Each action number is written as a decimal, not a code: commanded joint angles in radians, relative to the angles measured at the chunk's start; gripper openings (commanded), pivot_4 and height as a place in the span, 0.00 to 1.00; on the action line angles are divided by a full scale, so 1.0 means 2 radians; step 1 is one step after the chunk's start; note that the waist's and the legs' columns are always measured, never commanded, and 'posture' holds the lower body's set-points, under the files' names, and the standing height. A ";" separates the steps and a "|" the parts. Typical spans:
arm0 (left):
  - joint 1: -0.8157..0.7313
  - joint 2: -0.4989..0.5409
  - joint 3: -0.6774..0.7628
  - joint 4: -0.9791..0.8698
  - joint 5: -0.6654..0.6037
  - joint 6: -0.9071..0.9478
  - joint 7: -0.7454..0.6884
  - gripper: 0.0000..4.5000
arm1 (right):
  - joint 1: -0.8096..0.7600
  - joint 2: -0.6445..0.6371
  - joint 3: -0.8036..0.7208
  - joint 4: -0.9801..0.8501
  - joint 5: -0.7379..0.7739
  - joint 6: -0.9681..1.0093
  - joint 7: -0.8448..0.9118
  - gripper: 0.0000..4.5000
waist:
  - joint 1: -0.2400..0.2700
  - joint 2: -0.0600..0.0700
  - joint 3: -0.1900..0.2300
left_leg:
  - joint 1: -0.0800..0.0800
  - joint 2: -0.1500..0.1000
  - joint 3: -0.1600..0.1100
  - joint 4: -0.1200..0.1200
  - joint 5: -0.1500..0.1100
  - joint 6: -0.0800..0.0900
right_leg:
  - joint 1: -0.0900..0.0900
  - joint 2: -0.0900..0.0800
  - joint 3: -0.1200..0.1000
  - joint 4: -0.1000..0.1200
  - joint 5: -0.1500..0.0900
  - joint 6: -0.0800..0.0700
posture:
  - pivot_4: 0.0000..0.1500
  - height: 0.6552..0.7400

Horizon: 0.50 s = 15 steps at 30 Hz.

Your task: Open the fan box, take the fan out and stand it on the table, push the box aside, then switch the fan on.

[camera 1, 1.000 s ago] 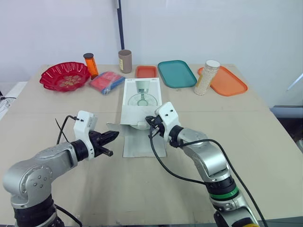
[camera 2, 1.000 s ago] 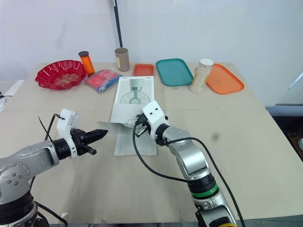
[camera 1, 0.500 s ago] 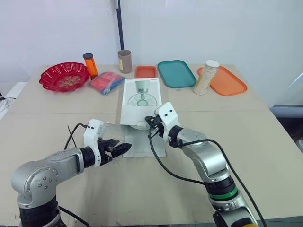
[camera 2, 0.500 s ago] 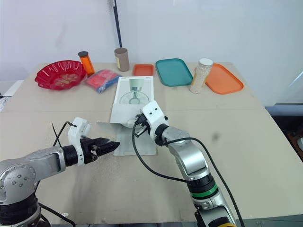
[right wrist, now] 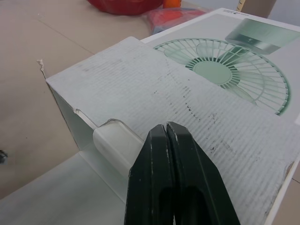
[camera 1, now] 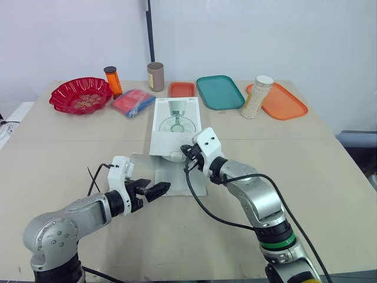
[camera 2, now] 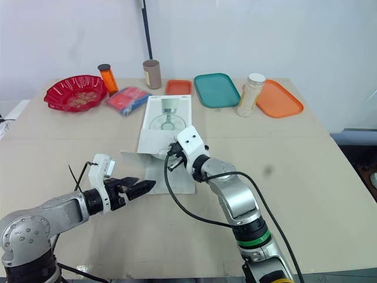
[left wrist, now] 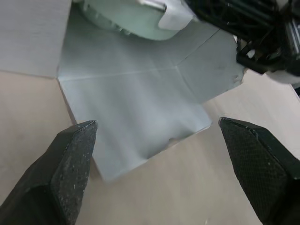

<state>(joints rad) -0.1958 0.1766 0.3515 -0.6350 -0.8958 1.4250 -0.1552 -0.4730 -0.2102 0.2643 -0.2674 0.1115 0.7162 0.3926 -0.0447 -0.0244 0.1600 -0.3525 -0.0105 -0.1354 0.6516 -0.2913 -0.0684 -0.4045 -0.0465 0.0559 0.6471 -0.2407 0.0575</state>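
Jaws first: the left jaws stand wide open, their black fingers (left wrist: 70, 168) framing the front flap (left wrist: 136, 112), which lies flat on the surface (camera 1: 330, 171) at the near end of the fan box (camera 1: 175, 118); they appear to touch nothing. The right jaws are pressed shut, fingers (right wrist: 154, 178) together over the top edge of the box's open mouth, and we cannot quite tell whether any card is pinched between them. The box lies flat near the middle of the surface, printed face up, with the fan (left wrist: 124, 18) inside. We judge the card light and thin, apt to slide or buckle, so one arm should pin it while the other takes the fan by its hard base, not its grille. The left wrist view gives us the pale green body peeking from the mouth, a mere sliver in the head views; those give instead how both arms lie about the box.
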 commanded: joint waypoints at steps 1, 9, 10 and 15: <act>-0.007 -0.002 -0.021 0.009 0.018 -0.028 0.012 0.99 | 0.013 -0.002 0.011 0.012 -0.003 0.015 0.004 0.00 | 0.000 0.000 0.000 | 0.000 0.000 0.000 0.000 0.000 0.000 | 0.000 0.000 0.000 0.000 0.000 0.000 | 1.00 1.00; -0.031 -0.039 -0.056 0.065 0.069 -0.079 0.057 0.99 | 0.015 -0.006 0.010 0.007 -0.004 0.020 0.002 0.00 | 0.000 -0.001 -0.001 | 0.000 0.000 0.000 0.000 0.000 0.000 | 0.000 0.000 0.000 0.000 0.000 0.000 | 1.00 1.00; -0.034 -0.044 -0.060 0.068 0.072 -0.081 0.062 0.99 | 0.015 -0.006 0.010 0.006 -0.004 0.021 0.001 0.00 | 0.000 -0.001 -0.001 | 0.000 0.000 0.000 0.000 0.000 0.000 | 0.000 0.000 0.000 0.000 0.000 0.000 | 1.00 1.00; -0.038 -0.072 -0.060 0.083 0.063 -0.105 0.057 0.99 | 0.017 -0.007 0.010 0.002 -0.004 0.023 -0.001 0.00 | 0.000 -0.001 -0.001 | 0.000 0.000 0.000 0.000 0.000 0.000 | 0.000 0.000 0.000 0.000 0.000 0.000 | 1.00 1.00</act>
<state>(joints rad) -0.2685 0.0422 0.2257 -0.4643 -0.7573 1.2441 -0.0337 -0.4659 -0.2172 0.2666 -0.2819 0.1109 0.7260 0.3894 -0.0443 -0.0258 0.1584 -0.3526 -0.0107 -0.1354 0.6511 -0.2914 -0.0686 -0.4044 -0.0466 0.0559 0.6463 -0.2408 0.0576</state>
